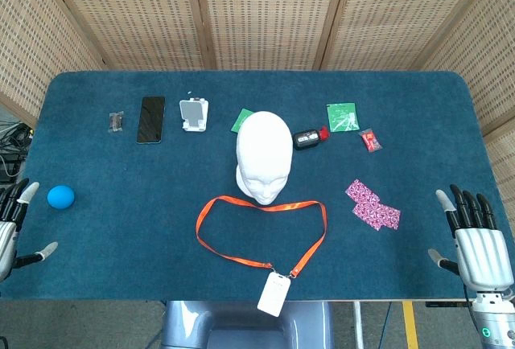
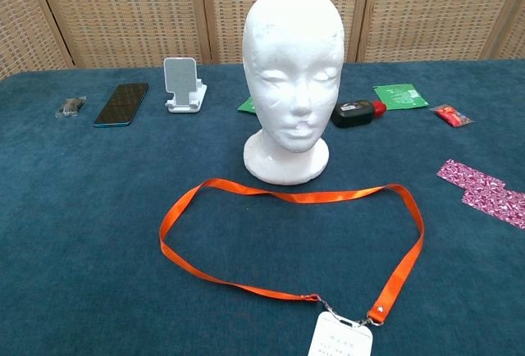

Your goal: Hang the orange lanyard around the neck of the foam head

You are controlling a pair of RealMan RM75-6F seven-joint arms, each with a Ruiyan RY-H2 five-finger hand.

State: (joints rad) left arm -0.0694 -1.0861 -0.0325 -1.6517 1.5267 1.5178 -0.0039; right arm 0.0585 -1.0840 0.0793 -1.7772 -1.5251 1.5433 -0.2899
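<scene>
A white foam head point(image 1: 264, 156) point(image 2: 293, 77) stands upright in the middle of the blue table, face toward me. The orange lanyard point(image 1: 257, 232) point(image 2: 287, 241) lies flat in an open loop just in front of its base. Its white badge point(image 1: 273, 293) point(image 2: 342, 338) hangs over the table's near edge. My left hand point(image 1: 12, 224) is held above the table's near left edge, fingers spread, holding nothing. My right hand point(image 1: 475, 236) is held above the near right edge, fingers apart and empty. Both hands are far from the lanyard and neither shows in the chest view.
A blue ball point(image 1: 60, 197) lies by my left hand. Pink patterned packets point(image 1: 372, 205) lie near my right hand. Behind the head are a black phone point(image 1: 150, 119), a white phone stand point(image 1: 194, 114), green cards point(image 1: 342, 116), a black and red device point(image 1: 308, 138) and small packets. Wicker screens stand behind the table.
</scene>
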